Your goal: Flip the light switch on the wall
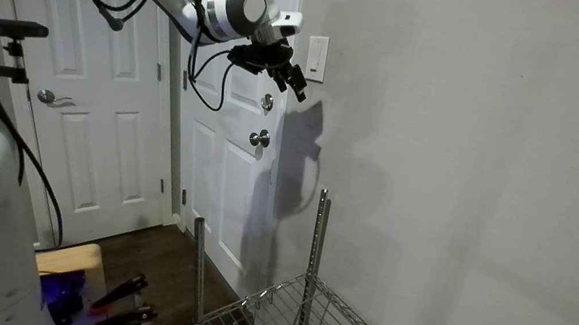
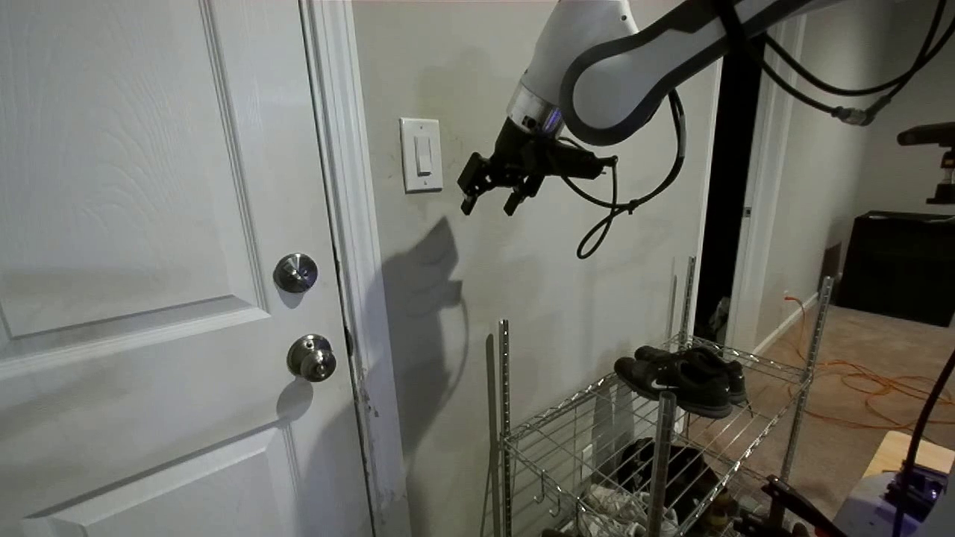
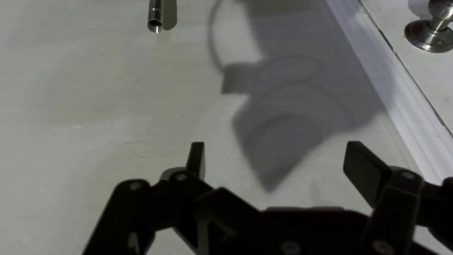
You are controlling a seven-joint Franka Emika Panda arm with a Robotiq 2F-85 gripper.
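Note:
The light switch [image 1: 316, 58] is a white upright plate with a toggle, on the pale wall [image 1: 442, 152] next to the door frame. It also shows in an exterior view [image 2: 422, 155], and it is out of the wrist view. My gripper [image 1: 292, 93] is open and empty, tilted downward. In an exterior view the gripper [image 2: 489, 209] appears right of the switch, its tips a little below the plate. It looks apart from the switch and wall. In the wrist view the fingers [image 3: 276, 145] stand wide apart, with only the wall [image 3: 106, 106] and a shadow between and beyond them.
A white panelled door [image 2: 149, 224] with a metal knob [image 2: 311, 358] and a round lock [image 2: 295, 273] stands beside the switch. A wire rack [image 2: 597, 388] with upright posts and black shoes [image 2: 686, 377] is below the arm. One post end [image 3: 155, 16] shows in the wrist view.

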